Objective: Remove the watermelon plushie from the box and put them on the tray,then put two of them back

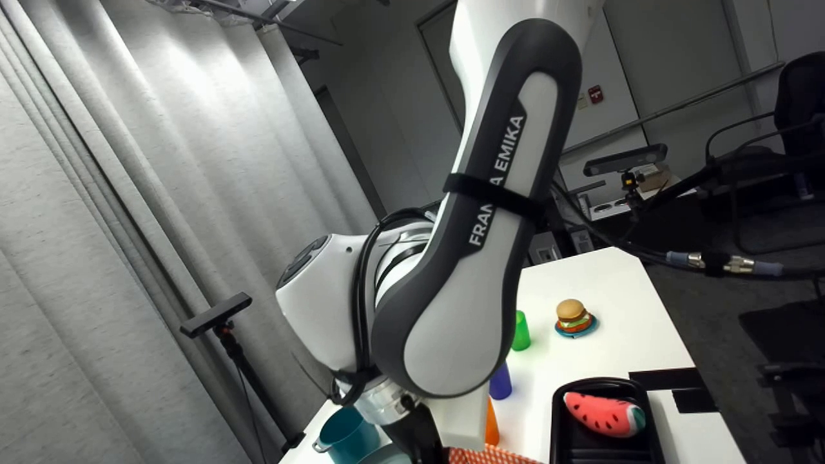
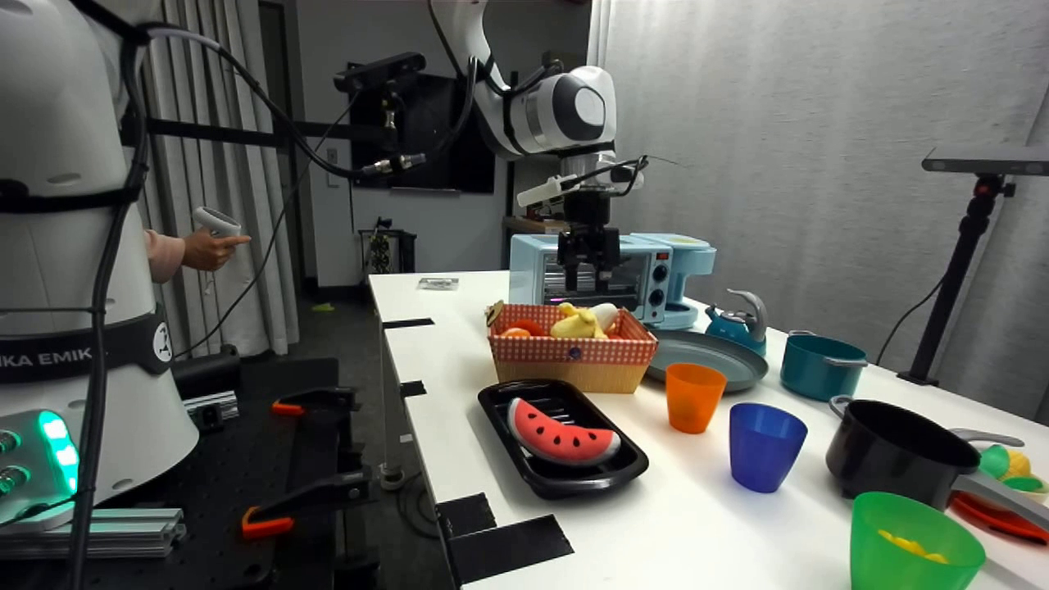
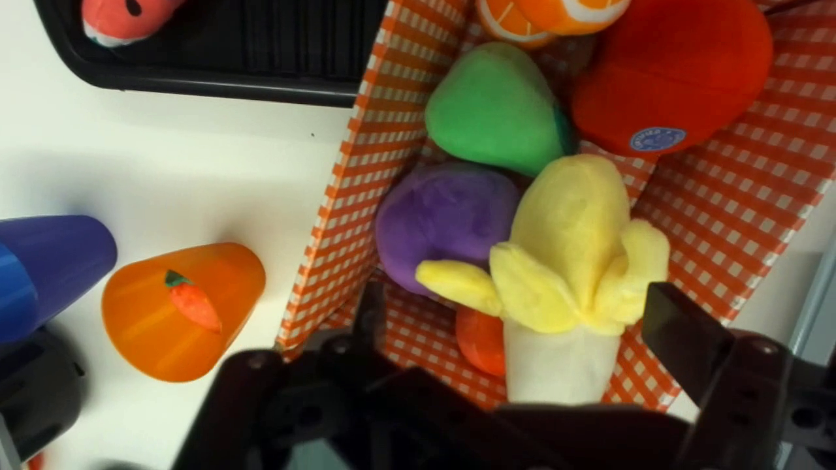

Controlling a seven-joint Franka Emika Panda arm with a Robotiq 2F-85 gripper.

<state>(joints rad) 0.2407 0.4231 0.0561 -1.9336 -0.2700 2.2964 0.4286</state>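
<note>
"Above the gingham-trimmed box (image 2: 537, 352), how is the arm (image 2: 561, 115) posed?"

"It slants down from near twelve o'clock in an exterior view, bends at the wrist, then points plumb down, the jaws hanging tips-down over the box with the light-blue toaster oven (image 2: 639, 279) behind them."

"And the jaws themselves?"

"Spread wide. In the wrist view one finger (image 3: 371, 316) shows at seven o'clock and the other at four, the peeled banana plushie (image 3: 575, 235) between them, yellow peel toward twelve, white end toward six."

"What shares the box with it?"

"A purple plushie (image 3: 444, 225) just past its nine o'clock, a green plushie (image 3: 496, 117) at eleven and a red plushie (image 3: 679, 72) at one."

"Where's the watermelon plushie (image 2: 565, 438), then?"

"In the black tray (image 2: 524, 455), as both exterior views show. In an exterior view it slants from ten o'clock to four, bowed like a grin."

"And around the tray?"

"On the desk (image 2: 680, 524), the box sits just off its twelve o'clock end; the orange cup (image 2: 691, 401) stands between two and three, the blue cup (image 2: 762, 455) at three, both upright."
</note>
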